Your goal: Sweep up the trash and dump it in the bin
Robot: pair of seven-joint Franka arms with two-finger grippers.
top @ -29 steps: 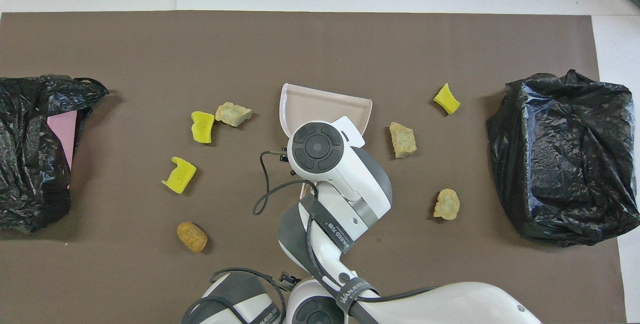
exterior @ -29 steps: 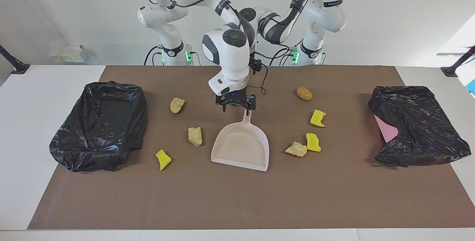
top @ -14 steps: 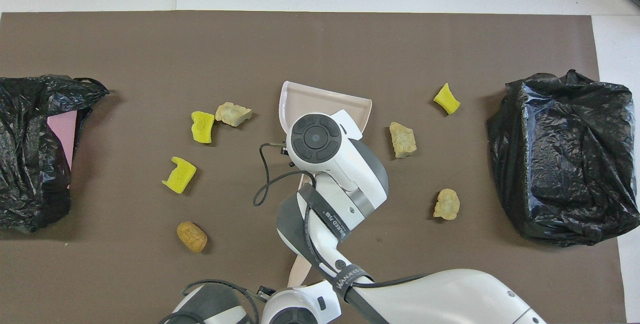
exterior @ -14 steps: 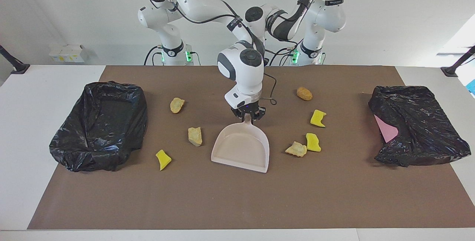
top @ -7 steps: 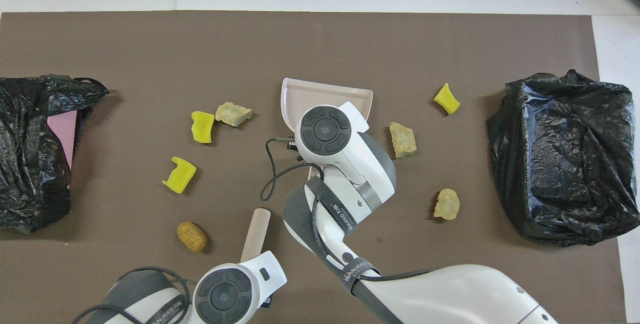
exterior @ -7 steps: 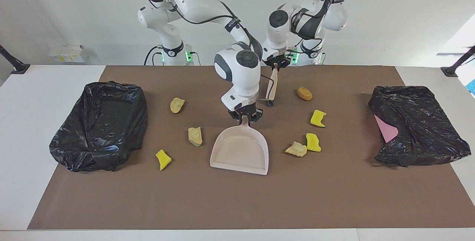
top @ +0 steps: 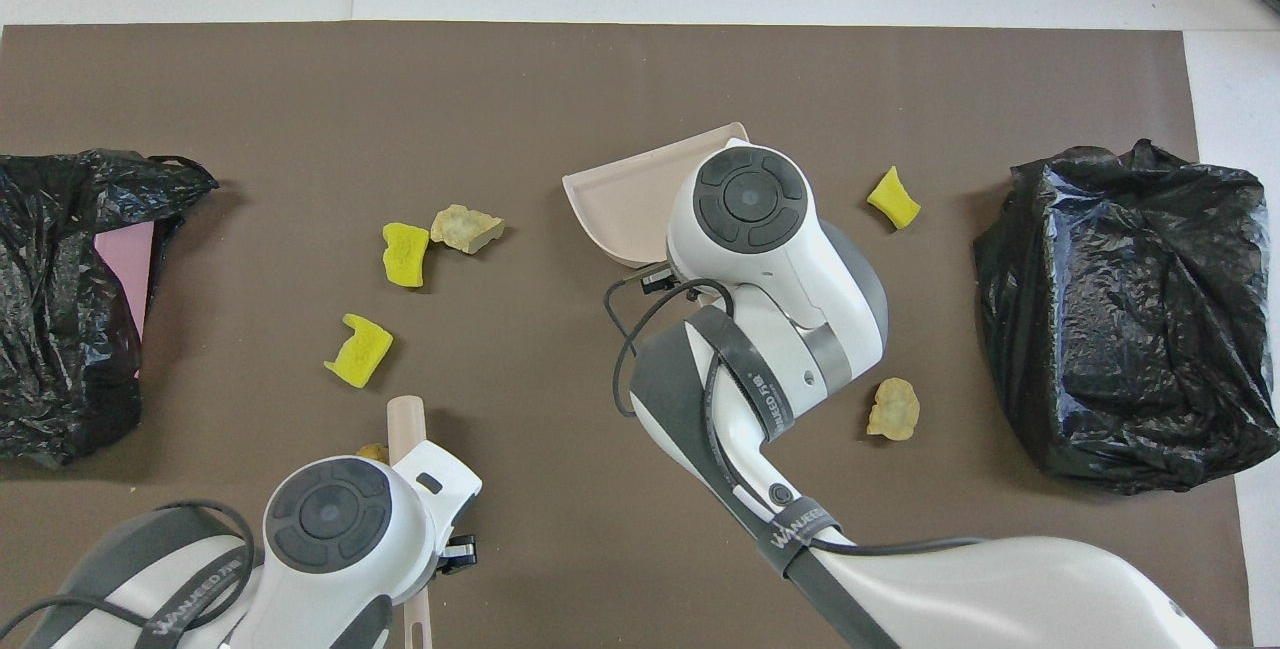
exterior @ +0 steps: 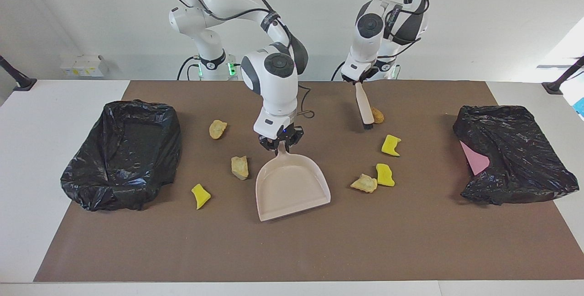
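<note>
At mat centre: pale pink dustpan point(exterior: 292, 186), handle pinched by right gripper point(exterior: 279, 143). Left gripper point(exterior: 357, 79) clamps brush point(exterior: 364, 106) beside orange-brown lump point(exterior: 378, 114). Remaining trash point(exterior: 387, 175) at dustpan's three and nine o'clock.

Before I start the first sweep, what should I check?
1. Jaws of the right gripper shut on the dustpan handle: ok.
2. Jaws of the left gripper shut on the brush: ok.
3. Brush head beside the orange-brown lump: ok.
4. Bristles touching the mat: cannot tell.
5. Dustpan mouth facing that lump: not ok, it opens away from the robots.
6. Open black-lined bin at the right arm's end: ok.
</note>
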